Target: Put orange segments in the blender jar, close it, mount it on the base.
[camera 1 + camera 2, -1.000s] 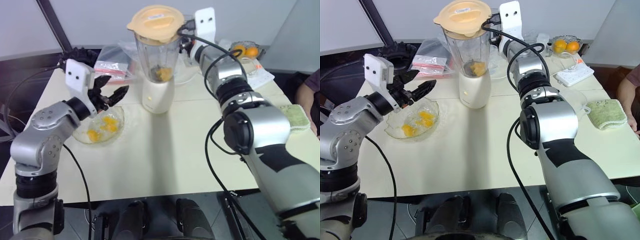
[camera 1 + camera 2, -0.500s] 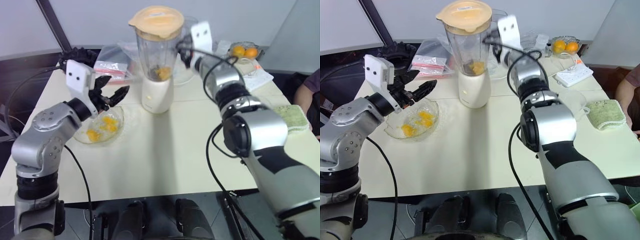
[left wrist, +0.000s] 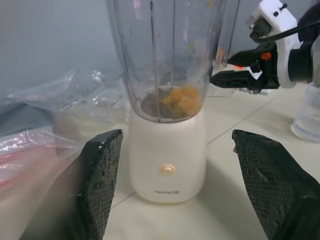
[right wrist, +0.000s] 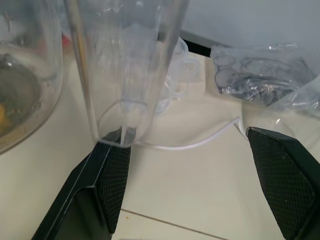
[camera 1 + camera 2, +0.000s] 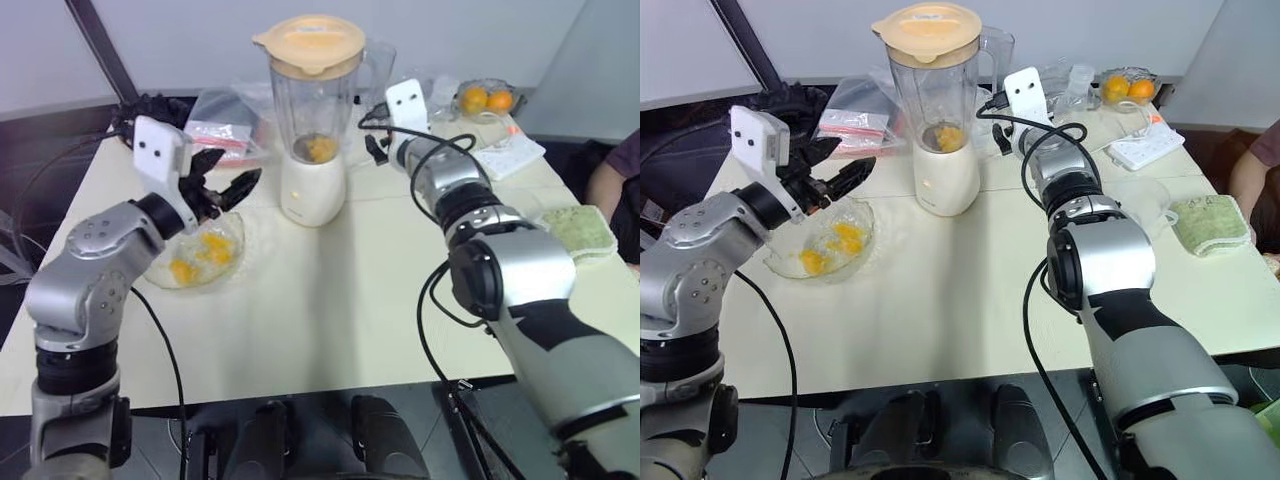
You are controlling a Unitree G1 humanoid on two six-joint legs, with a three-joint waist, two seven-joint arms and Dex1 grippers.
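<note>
Now: right gripper [image 4: 200, 185] fingers spread wide beside jar [image 5: 312, 105] handle, nothing held; left gripper [image 3: 180, 185] fingers likewise spread, empty.

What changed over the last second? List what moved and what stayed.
The right hand let go of the handle of the blender jar, opened, and dropped beside the jar's handle. The left hand stayed open above the glass bowl; jar, base and orange segments kept their places.

Bright, even light; soft shadows
</note>
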